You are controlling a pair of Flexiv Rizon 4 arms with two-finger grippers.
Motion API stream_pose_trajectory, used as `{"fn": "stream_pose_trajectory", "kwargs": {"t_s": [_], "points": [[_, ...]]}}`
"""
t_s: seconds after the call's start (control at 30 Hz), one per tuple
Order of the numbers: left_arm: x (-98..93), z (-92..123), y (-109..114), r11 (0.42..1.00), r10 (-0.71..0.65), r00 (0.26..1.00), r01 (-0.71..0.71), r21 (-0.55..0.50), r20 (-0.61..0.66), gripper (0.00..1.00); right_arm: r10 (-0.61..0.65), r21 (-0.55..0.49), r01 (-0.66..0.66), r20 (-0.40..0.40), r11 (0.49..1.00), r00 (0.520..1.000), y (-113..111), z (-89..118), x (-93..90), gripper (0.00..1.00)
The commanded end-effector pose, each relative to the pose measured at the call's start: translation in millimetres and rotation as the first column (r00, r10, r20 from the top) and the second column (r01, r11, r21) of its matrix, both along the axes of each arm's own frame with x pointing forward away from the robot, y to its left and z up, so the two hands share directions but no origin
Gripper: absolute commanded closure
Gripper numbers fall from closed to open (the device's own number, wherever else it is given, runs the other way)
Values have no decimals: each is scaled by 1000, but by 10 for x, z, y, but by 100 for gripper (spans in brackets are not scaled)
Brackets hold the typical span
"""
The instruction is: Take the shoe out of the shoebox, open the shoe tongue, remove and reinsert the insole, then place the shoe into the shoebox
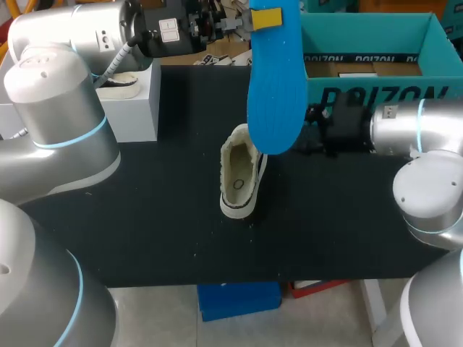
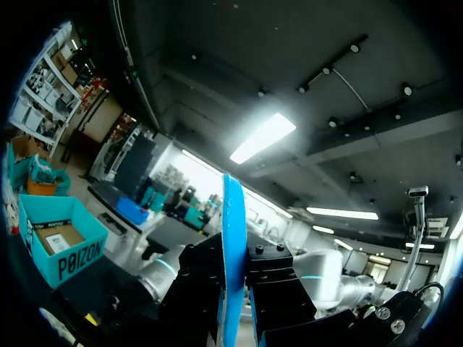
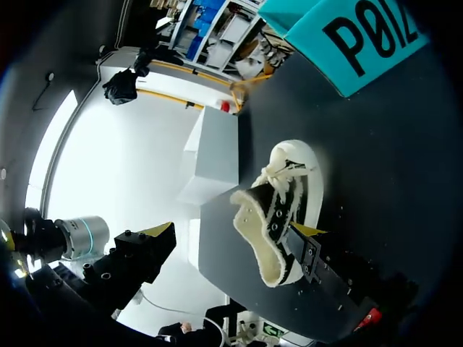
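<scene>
Above the shoe (image 1: 239, 177), the left gripper (image 1: 264, 18) clamps the blue insole (image 1: 273, 94). The shoe itself lies on the black table (image 1: 145, 217), outside the shoebox (image 1: 376, 94). Just right of it the right gripper (image 3: 233, 231) gapes — its fingers clear of the shoe. Unbraced, the shoe could skid when the insole pushes in — buckling it.

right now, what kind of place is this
Probably a robot test bench in a lab or workshop: a left arm and right arm work over a black table, the left claw holding a blue insole near a shoe and teal shoebox.
</scene>
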State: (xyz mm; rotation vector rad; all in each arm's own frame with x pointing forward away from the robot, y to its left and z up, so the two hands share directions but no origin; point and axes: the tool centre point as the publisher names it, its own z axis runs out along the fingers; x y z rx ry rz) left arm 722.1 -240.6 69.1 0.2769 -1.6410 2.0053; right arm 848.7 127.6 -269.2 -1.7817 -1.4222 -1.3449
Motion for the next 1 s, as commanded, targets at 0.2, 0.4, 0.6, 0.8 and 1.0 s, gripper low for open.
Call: {"fn": "stream_pose_trajectory", "kwargs": {"t_s": [0.2,0.4,0.6,0.8,1.0], "points": [[-58,-79,10,993,76,952,-43,-114,297,100,26,308,-69,142,949,990,-35,38,-8,0],[-280,-312,118,984,157,737,-58,-171,657,100,26,308,-69,142,949,990,-35,38,-8,0],[-530,-601,259,989,145,490,-74,-125,859,100,26,308,-69,142,949,990,-35,38,-8,0],[-530,-638,286,988,156,500,-95,-126,852,100,26,308,-69,142,949,990,-35,38,-8,0],[-530,-638,286,988,156,500,-95,-126,852,100,26,308,-69,142,949,990,-35,38,-8,0]]}}
